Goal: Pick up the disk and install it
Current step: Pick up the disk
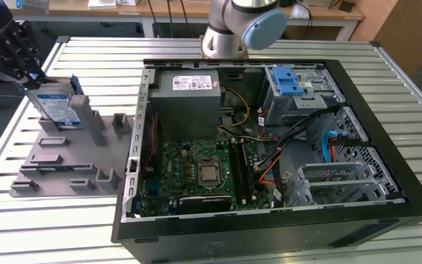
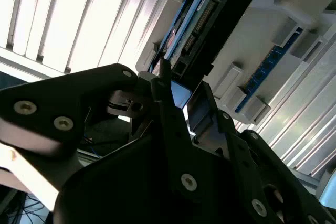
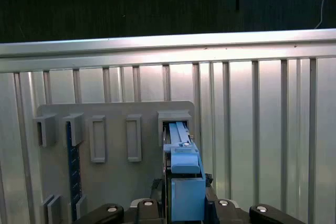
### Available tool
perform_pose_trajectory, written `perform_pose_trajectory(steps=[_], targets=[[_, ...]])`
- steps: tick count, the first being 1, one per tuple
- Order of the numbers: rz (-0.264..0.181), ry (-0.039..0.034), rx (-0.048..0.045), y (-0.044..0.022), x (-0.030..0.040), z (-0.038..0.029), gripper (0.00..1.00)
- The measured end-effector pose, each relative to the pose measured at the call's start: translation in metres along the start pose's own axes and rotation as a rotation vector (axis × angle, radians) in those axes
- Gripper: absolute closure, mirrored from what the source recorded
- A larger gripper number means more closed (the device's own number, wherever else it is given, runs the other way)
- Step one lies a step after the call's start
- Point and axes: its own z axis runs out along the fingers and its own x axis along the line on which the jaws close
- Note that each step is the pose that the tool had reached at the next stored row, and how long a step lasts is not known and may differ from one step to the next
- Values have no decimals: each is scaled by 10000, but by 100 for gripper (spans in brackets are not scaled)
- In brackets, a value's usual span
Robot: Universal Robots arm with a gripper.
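Your slatted desk carries the open computer case, lying on its side so its bays face up. Beside it, on the exterior view's left, lies the grey fixture plate. The disk stands upright on edge in one of the plate's slots, which leaves its top edge free to grasp. Your pincer sits at that top edge. In the first wrist view its fingers look open around the blue bracket on both sides, with the disk not yet lifted out.
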Motion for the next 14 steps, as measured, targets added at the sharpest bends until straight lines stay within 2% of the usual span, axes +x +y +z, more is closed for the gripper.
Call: perform_pose_trajectory(steps=[1,6,9,14], targets=[[1,-4,-38,-14,-4,-151,62],[2,-6,-69,-27,-6,-278,62],[3,-8,-88,-34,-8,-353,62],[2,-7,-91,-33,-8,-349,62]])
